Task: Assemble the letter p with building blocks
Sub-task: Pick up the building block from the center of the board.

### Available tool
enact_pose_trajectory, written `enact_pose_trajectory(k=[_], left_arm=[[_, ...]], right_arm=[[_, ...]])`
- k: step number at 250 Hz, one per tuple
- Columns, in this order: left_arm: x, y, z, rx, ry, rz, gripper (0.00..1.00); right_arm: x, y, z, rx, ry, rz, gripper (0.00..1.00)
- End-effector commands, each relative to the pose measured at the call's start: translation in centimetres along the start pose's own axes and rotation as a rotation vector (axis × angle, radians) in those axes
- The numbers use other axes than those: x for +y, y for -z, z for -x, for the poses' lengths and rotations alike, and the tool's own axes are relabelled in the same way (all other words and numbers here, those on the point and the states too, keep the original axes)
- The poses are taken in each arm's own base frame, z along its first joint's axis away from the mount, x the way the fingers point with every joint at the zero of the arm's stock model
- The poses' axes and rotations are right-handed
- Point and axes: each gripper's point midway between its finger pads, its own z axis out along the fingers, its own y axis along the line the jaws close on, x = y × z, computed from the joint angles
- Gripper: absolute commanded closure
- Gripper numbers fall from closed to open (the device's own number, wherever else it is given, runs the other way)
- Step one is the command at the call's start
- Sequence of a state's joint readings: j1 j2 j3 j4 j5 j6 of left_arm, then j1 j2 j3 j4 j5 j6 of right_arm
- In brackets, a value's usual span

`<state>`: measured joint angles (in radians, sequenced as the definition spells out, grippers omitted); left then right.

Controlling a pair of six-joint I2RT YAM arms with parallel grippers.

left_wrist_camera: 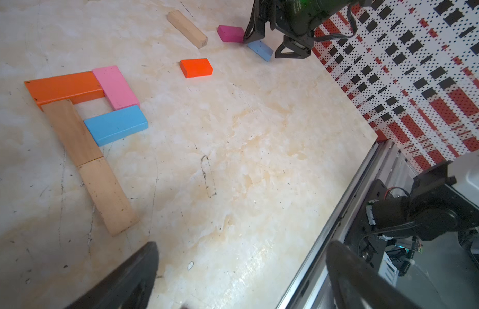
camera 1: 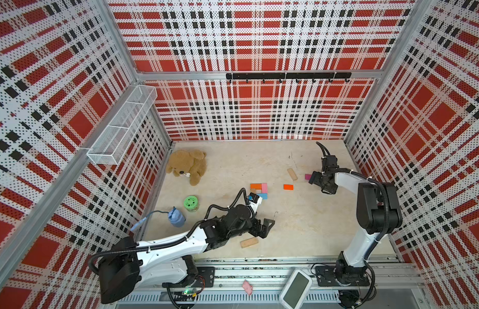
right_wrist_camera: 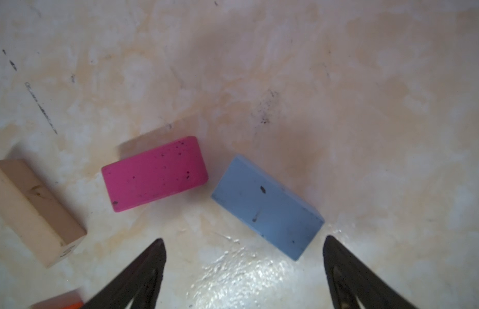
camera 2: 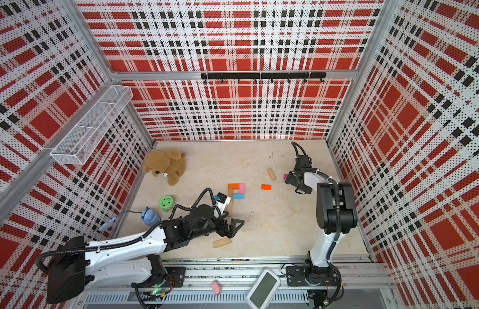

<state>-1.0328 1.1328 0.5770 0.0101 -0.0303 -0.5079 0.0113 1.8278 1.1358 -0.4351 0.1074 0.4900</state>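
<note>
Both grippers were spread wide, holding nothing.
The right gripper hung over a loose light blue block beside a magenta block. The left gripper sat by the p figure in the middle of the table: orange block, pink block, bright blue block and 2 tan blocks, all touching.

My P lies flat: orange bar on top, pink block and blue block closing the loop, tan stem below. Loose — short orange block, tan stick, magenta block, pale-blue block.
</note>
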Motion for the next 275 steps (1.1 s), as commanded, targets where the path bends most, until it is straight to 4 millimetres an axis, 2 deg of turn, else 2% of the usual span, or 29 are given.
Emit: enact_pose_trajectory(k=[1,39,110,139,173,248,275], left_arm=[[-0.4,0.0,1.0,-0.014,0.006,-0.006,0.01],[-0.3,-0.1,0.9,-0.01,0.005,-0.005,0.01],[-0.4,-0.2,0.8,-0.005,0.004,-0.009,0.01],[-0.4,-0.2,0.8,-0.005,0.006,-0.012,0.01],[-0.5,-0.2,0.9,-0.004,0.011,-0.017,0.01],[-0.6,-0.3,1.0,-0.003,0.024,-0.023,0.01],[-0.6,-0.4,0.9,0.001,0.026,-0.025,0.01]], right_arm=[[0.2,-0.4,0.9,-0.004,-0.031,0.072,0.05],[0.1,-1.0,1.0,0.015,-0.037,0.103,0.05],[1.6,-1.4,1.1,0.037,0.014,0.174,0.07],[1.9,-1.3,0.3,0.061,0.004,0.206,0.12],[1.7,-0.3,-0.2,0.03,0.0,0.215,0.16],[2.8,0.2,-0.6,0.03,0.068,0.167,0.35],[1.5,1.1,0.3,-0.025,0.052,0.094,0.27]])
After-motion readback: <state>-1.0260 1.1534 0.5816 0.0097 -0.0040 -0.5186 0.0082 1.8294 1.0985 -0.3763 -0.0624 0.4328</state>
